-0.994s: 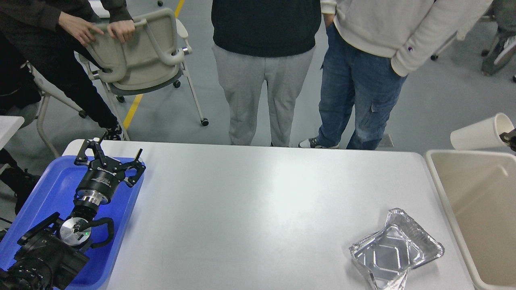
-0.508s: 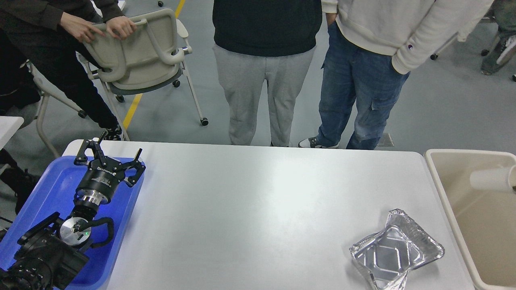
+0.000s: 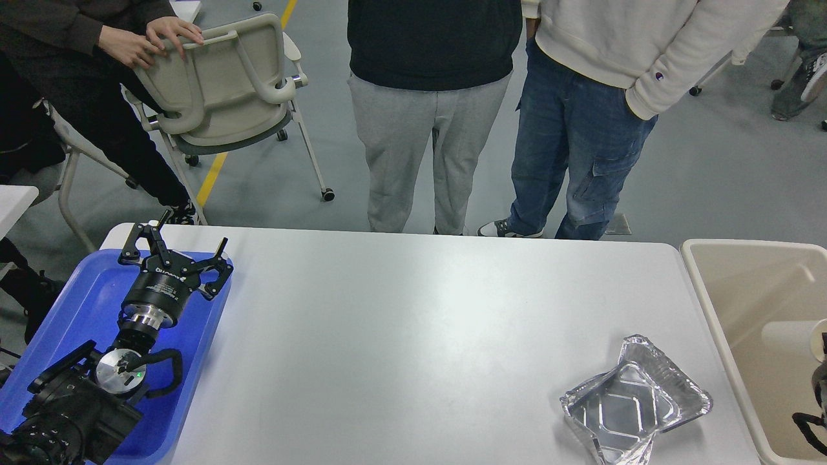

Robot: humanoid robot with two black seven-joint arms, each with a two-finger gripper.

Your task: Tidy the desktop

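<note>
Since the earlier frames, the white paper cup has dropped from above the far rim of the beige bin to low inside it at the right edge, and your right arm has sunk with it. Your left gripper hasn't shifted: it hovers over the blue tray at the left end, fingers spread wide and empty.

You look to be in the drop-off step, cup going into the bin. Only a dark sliver of the right gripper shows at the frame edge, so you cannot tell whether its fingers are apart or clamped on the cup, or whether the cup has been let go.

What is left on the desktop is the pair of crumpled foil trays, one nested crookedly in the other, near the front right corner just beside the bin. That seems the likely next pick. Thin foil will probably buckle, so pinch a rim and lift gently; the lower tray's near edge is cut off by the frame.
</note>
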